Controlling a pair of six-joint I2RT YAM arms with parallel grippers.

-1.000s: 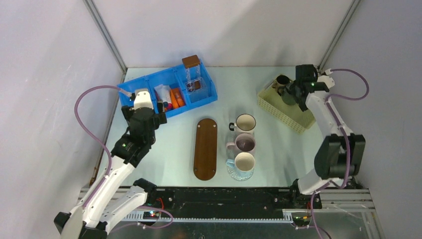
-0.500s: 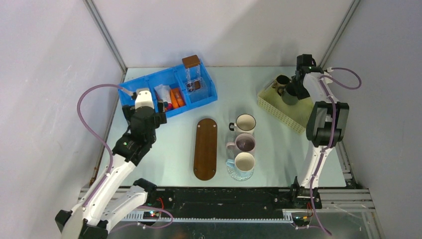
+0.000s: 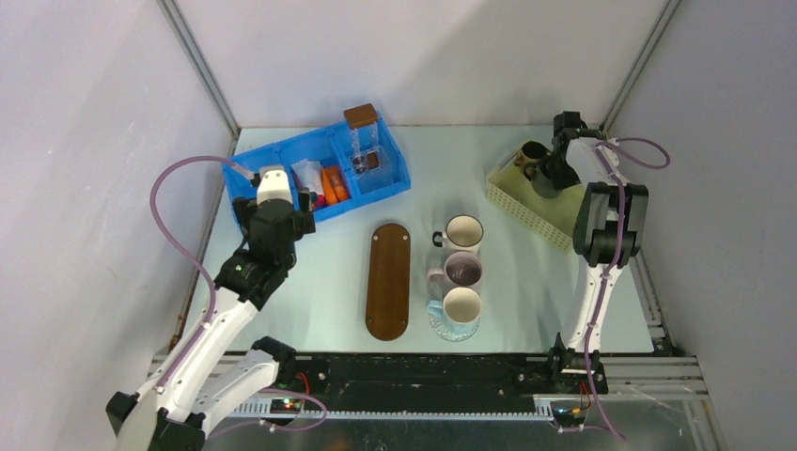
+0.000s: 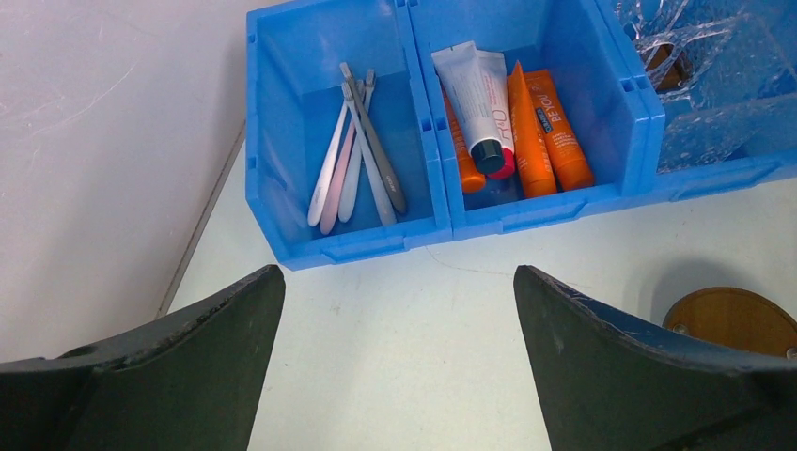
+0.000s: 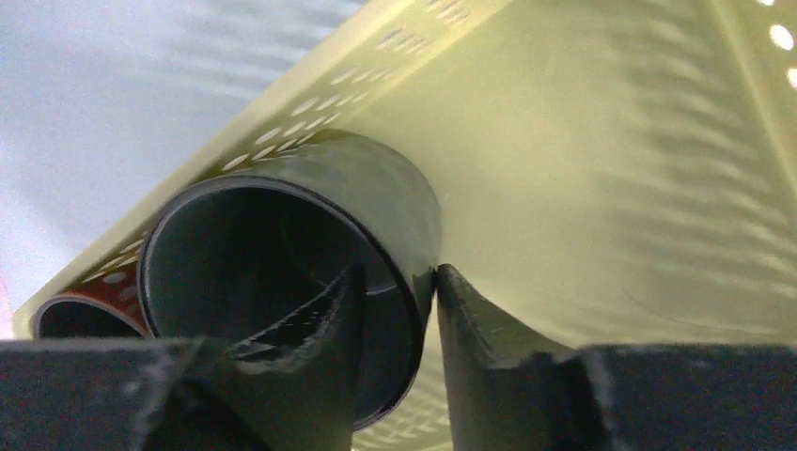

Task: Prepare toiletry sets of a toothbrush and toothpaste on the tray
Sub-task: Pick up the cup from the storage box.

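One dark cup [image 5: 376,188], partly hidden, is pinched by right jaws; left jaws gape wide.

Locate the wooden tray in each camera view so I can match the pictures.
Top external: the wooden tray lies mid-table, left of the three mugs.
Left wrist: only its rounded end shows, at the lower right edge.
Right wrist: not in it; just the yellow basket and two cups.
Shared landmark: the blue bin, beyond the tray in the top and left wrist views.
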